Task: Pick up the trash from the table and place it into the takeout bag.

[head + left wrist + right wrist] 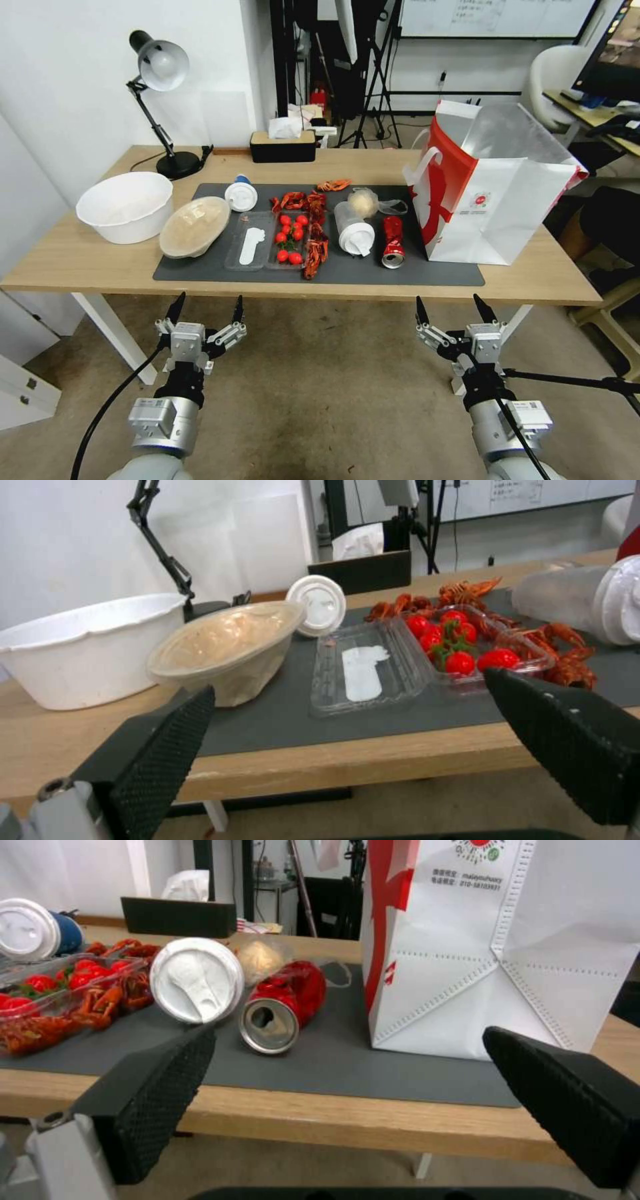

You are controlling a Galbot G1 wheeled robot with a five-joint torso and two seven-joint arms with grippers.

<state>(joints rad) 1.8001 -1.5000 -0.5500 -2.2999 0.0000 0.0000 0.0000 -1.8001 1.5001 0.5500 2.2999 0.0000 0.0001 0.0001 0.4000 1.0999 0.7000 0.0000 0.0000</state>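
Both wait short of the long light-wood table (pixel 80 257): left end effector (pixel 205 312) spread wide, empty; right end effector (pixel 452 309) likewise released, touching nothing. The crushed red drink can (pixel 393 241) lies on the dark grey mat (pixel 373 270), just beside the large white-and-red paper takeout bag (pixel 507 207).

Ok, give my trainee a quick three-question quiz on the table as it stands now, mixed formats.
1. True or false: the red drink can stands upright on the dark grey mat.
2. Which item lies nearest the takeout bag? A) round beige bowl B) red drink can C) small white-lidded cup
3. Fill in: the left gripper and right gripper hang before the table edge with fingers ____.

Key: 1 false, it lies on its side; 2 B; 3 open.
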